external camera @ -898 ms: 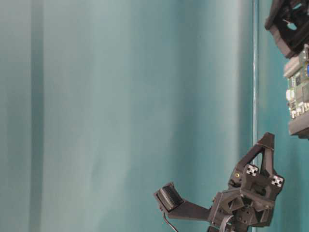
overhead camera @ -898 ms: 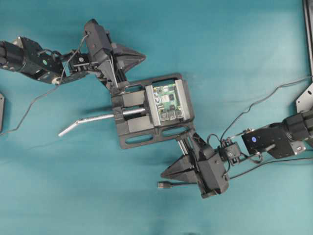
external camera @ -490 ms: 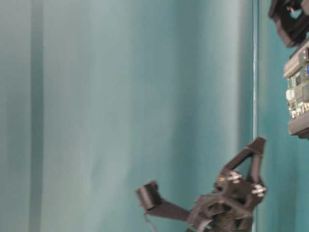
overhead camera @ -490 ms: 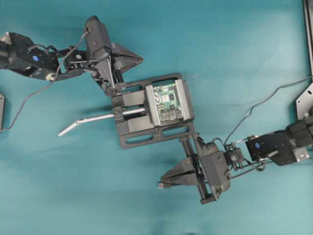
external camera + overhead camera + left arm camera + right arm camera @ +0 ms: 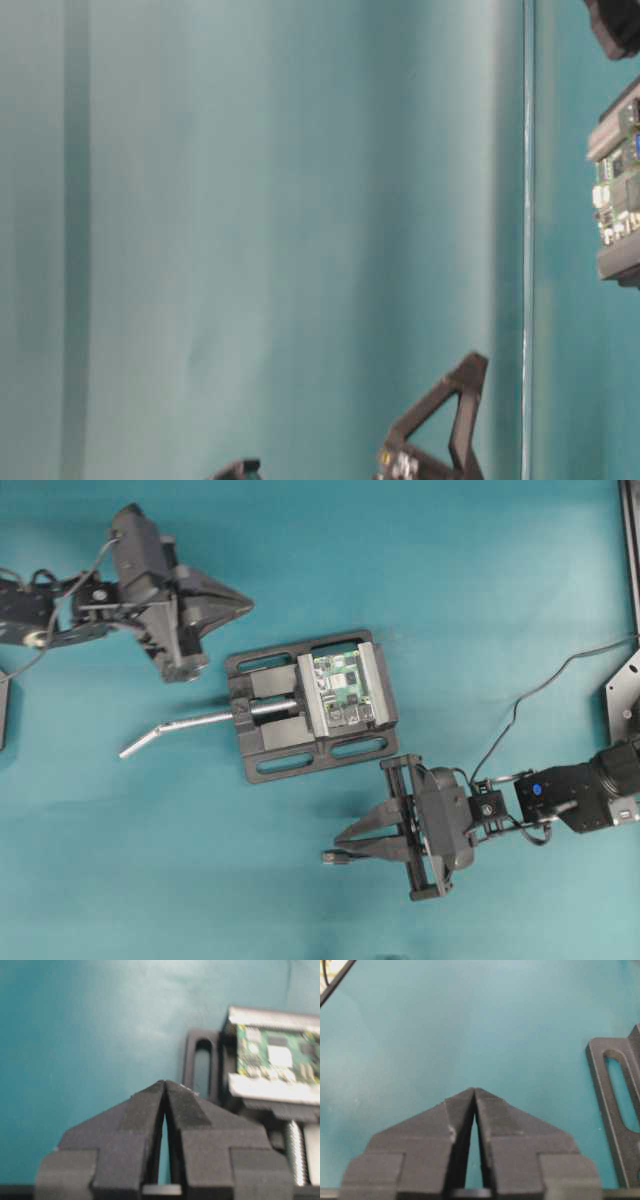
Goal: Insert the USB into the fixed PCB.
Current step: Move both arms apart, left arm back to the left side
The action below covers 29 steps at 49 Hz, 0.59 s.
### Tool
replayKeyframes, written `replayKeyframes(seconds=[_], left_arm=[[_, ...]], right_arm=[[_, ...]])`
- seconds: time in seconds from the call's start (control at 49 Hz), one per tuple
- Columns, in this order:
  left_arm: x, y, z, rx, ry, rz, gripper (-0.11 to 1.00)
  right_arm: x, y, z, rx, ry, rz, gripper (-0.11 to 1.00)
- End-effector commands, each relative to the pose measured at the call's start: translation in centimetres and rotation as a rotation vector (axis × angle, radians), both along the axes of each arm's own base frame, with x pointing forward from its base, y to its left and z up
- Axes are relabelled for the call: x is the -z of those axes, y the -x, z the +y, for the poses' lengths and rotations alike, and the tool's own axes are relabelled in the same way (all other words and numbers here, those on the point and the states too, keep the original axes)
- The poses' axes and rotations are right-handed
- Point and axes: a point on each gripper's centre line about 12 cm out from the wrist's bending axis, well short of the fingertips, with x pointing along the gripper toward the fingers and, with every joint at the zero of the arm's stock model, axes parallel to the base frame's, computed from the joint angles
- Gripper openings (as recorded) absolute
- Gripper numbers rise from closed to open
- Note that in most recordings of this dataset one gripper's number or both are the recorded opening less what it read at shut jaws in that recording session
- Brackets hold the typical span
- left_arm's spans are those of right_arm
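Two tools, one vise, one board, one plug. The left tool [image 5: 243,604] is clenched on nothing, its fingertips meeting at a point over bare desk [image 5: 480,590], up and left of the vise [image 5: 312,706] and apart from it. The right tool [image 5: 340,842] is likewise clenched and empty, its tips meeting below the vise's lower edge. The USB [image 5: 333,857], a small black plug on a thin cable, lies on the desk just beside the right tool's tip, not between its fingers. The fixed PCB [image 5: 342,688], green with silver connector blocks, sits clamped in the vise, whose bent silver handle [image 5: 180,727] projects to the left.

Only the overhead view shows the USB. The left wrist view shows the touching fingertips [image 5: 150,1105] with the PCB [image 5: 277,1057] ahead to the right; the right wrist view shows closed tips [image 5: 462,1105] and one slotted vise corner [image 5: 615,1095]. The table-level view shows the board's edge [image 5: 622,190].
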Motion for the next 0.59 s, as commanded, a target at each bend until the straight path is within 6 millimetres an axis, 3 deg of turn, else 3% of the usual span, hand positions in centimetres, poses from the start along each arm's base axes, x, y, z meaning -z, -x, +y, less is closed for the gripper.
replayKeyframes(seconds=[0.0,0.245,0.572], left_arm=[[-1.2,0.6,-0.8,0.021,-0.009,-0.032,0.00],[-1.8,3.0,-2.5,0.061,-0.016,-0.058,0.00],[-2.9,7.1,-3.3,0.065,-0.024,-0.106,0.00]], right_arm=[[-1.0,-0.2,0.3,0.014,-0.026,-0.030,0.19],[-0.6,0.4,0.9,0.063,-0.046,-0.006,0.63],[0.9,0.6,2.3,0.094,0.019,0.024,0.64]])
